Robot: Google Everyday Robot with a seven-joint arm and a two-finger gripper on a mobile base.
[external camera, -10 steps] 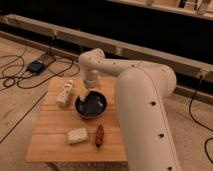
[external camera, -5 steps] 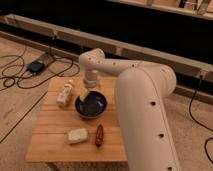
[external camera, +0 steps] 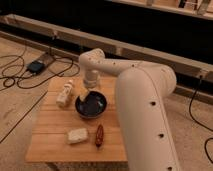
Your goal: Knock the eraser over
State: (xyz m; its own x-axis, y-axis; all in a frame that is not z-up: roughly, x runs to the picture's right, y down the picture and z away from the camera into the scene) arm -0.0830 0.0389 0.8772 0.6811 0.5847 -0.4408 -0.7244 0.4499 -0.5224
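Gripper: the gripper (external camera: 90, 90) is being held low at 12 o'clock of the bowl (external camera: 91, 107), just over its far rim. Whether the claw is wide or narrow cannot be told.
Eraser: no flat reddish-brown block is being shown on the bare parts of the table (external camera: 47, 145). It is being judged hidden, most likely behind the arm (external camera: 145, 100) at 3 o'clock of the bowl or under the gripper.
Risk, wrong target: a slim stick (external camera: 99, 135) is being shown at 5 o'clock of the bowl in a similar reddish-brown, so it could be mistaken for the eraser and struck instead.
Risk, bowl: with the gripper this near the rim, the bowl could be caught by a sideways sweep and pushed toward the bottle (external camera: 65, 94) at 10 o'clock or the block (external camera: 77, 135) at 7 o'clock.
Risk, blind contact: with the eraser being screened, a push could be made too high or too hard, and the eraser could be slid off the table edge rather than tipped.
Table: pale wooden slats are being shown, matte and flat, with square corners.
Bowl: a dark, round, glossy shell is being lit, with glints inside.
Bottle: a pale body is being narrowed to a small neck.
Block: a cream, squarish piece with soft corners is being shown, dull in finish.
Stick: a thin shape is being tapered at both ends.
Arm: a smooth white rounded casing is being dotted with small dark marks.
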